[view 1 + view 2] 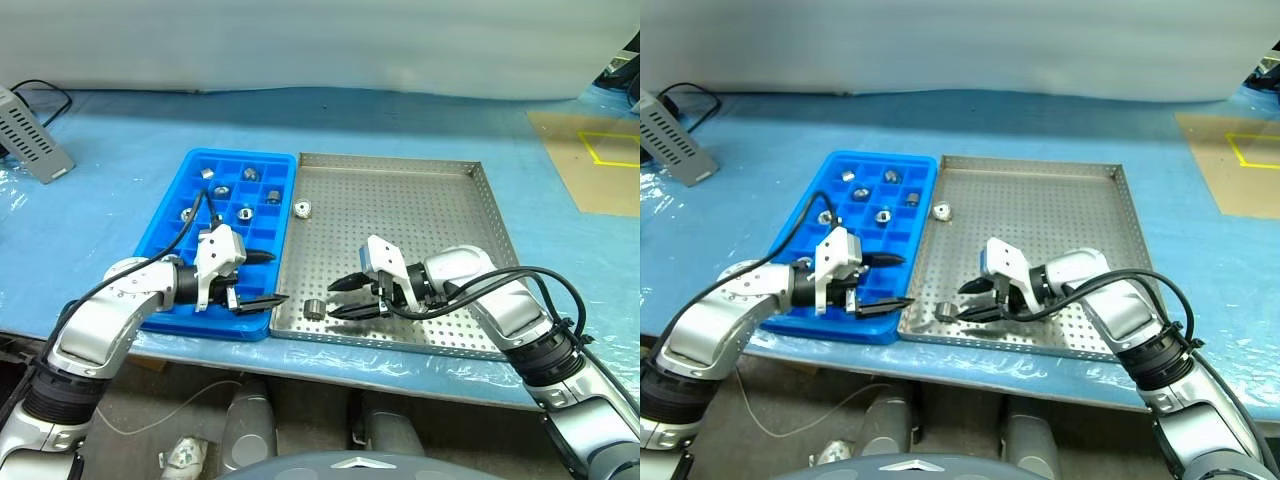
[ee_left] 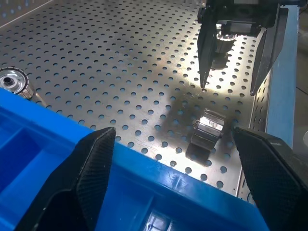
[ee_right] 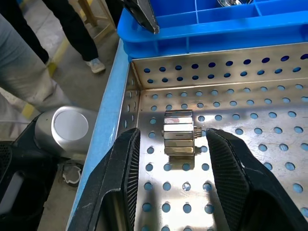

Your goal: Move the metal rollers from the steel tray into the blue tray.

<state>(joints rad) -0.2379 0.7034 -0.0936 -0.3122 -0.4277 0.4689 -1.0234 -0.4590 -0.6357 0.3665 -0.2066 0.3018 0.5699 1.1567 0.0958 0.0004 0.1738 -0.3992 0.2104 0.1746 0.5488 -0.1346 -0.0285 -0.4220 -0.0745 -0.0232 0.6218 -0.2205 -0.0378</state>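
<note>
My right gripper (image 1: 347, 298) hangs low over the near left corner of the steel tray (image 1: 440, 200), its two black fingers apart with a roller (image 1: 314, 309) lying on the perforated floor just ahead of the tips; in my right wrist view that roller (image 3: 179, 133) sits between the two fingers (image 3: 121, 168), but I cannot make out whether either pad touches it. Its end face is turned away, so I see only ribbed bands along its side. My left gripper (image 1: 262, 277) hovers over the near right corner of the blue tray (image 1: 160, 262) with its fingers spread wide and nothing between them. A second roller (image 1: 302, 209) rests near the far left rim of the steel tray, just beside the blue tray. Several more rollers (image 1: 222, 189) sit in separate compartments at the far end of the blue tray; my left arm covers part of the near compartments, so I cannot tell what lies there. In my right wrist view, a person's legs (image 3: 33, 57) stand beyond the table edge, cut off at the frame.
</note>
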